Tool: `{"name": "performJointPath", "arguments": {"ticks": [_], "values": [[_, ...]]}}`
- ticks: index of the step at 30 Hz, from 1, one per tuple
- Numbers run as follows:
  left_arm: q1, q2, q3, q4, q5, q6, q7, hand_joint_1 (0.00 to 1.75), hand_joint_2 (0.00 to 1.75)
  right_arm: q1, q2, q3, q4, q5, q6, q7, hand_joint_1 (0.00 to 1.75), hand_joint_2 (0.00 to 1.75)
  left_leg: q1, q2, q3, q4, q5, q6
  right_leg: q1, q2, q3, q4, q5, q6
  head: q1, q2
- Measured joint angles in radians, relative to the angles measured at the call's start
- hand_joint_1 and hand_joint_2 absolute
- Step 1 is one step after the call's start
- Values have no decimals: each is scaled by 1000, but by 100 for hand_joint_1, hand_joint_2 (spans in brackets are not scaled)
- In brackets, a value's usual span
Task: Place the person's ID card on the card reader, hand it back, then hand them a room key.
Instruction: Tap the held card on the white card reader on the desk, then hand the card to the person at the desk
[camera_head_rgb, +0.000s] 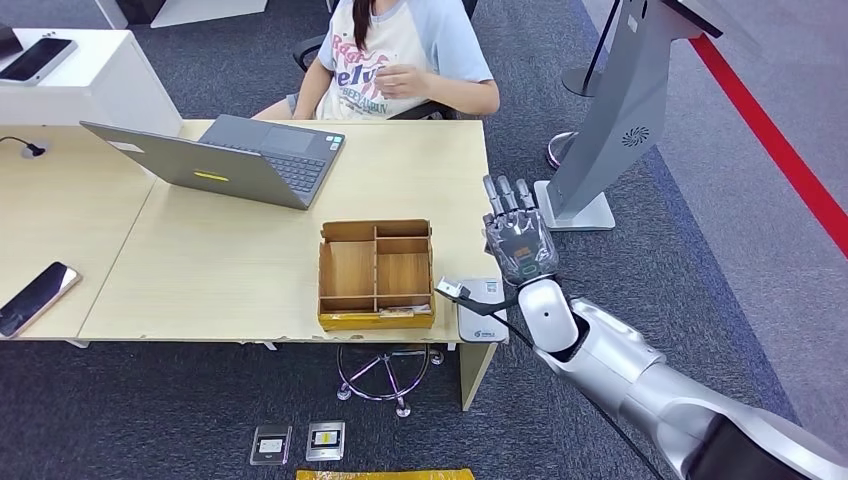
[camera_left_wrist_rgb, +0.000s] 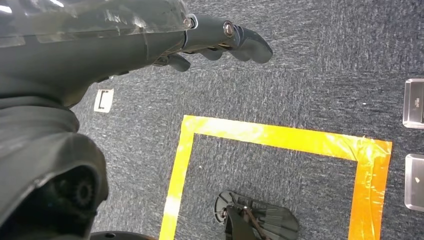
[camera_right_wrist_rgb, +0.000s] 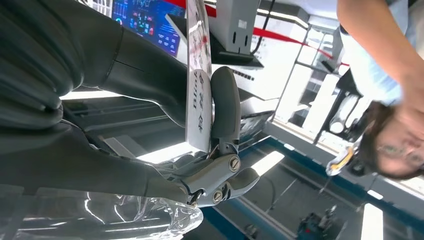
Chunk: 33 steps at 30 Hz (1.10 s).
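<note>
One card (camera_right_wrist_rgb: 198, 95) in right hand (camera_head_rgb: 519, 236)

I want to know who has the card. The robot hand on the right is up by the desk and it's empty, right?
Not empty. The right robot hand is raised beside the desk, but the right wrist view shows it pinching a card between thumb and fingers.

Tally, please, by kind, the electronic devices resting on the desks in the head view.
Open grey laptop: 1
Dark smartphones: 2
White flat card reader: 1
Total: 4
</note>
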<state>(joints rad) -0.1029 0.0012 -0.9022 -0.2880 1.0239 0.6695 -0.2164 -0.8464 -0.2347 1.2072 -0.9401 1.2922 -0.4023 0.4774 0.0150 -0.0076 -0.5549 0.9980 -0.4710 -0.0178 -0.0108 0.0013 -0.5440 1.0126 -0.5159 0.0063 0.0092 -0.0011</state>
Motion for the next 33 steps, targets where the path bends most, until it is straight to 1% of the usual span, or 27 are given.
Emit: {"name": "performJointPath", "arguments": {"ticks": [3, 6, 9, 12, 15, 24, 28, 33], "values": [[-4, -1, 1, 0, -6, 0, 0, 0, 0, -4, -10, -26, -41, -40, -36, 0, 175, 175, 0, 1, 0, 0, 0, 0, 0, 0, 0, 0, 0, 0, 0, 0], [-14, -8, 5, 2, -22, 0, 0, 0, 0, -3, -7, -49, -64, -147, -103, -23, 175, 175, 0, 0, 0, 0, 0, 0, 0, 0, 0, 0, 0, 0, 0, 0], [-24, -16, 11, 5, -43, 0, -1, 0, 0, -2, 12, -76, -73, -287, -178, -60, 175, 175, 0, 0, 0, 0, 0, 0, 0, 0, 0, 0, 0, 0, 0, 0], [-32, -21, 23, 8, -60, 0, -4, 0, 0, -3, 41, -92, -73, -354, -214, -90, 175, 175, 0, 1, 0, 0, 0, 0, 0, 0, 0, 0, 0, 0, 0, 0], [-34, -24, 32, 10, -76, 0, -5, 0, 0, -9, 70, -95, -70, -348, -208, -108, 175, 175, 0, 0, -1, 0, 0, 0, 0, 0, 0, 0, 0, 0, 0, 0], [-24, -25, 39, 9, -96, 0, 6, 0, 0, -54, 144, -83, -36, -322, -205, -113, 175, 175, 0, 0, -1, 0, 0, 0, 0, 0, 0, 0, 0, 0, 0, 0], [-18, -24, 42, 9, -98, 0, 10, 0, 0, -64, 162, -71, -13, -298, -207, -113, 175, 175, 0, 0, -1, 0, 0, 0, 0, -1, 0, 0, 0, 0, 0, 0], [-17, -25, 47, 8, -98, 0, 12, 0, 0, -67, 170, -62, 2, -283, -208, -112, 175, 175, 0, 0, -1, 0, 0, 0, 0, -1, 0, 0, 0, 0, 0, 0]]}}
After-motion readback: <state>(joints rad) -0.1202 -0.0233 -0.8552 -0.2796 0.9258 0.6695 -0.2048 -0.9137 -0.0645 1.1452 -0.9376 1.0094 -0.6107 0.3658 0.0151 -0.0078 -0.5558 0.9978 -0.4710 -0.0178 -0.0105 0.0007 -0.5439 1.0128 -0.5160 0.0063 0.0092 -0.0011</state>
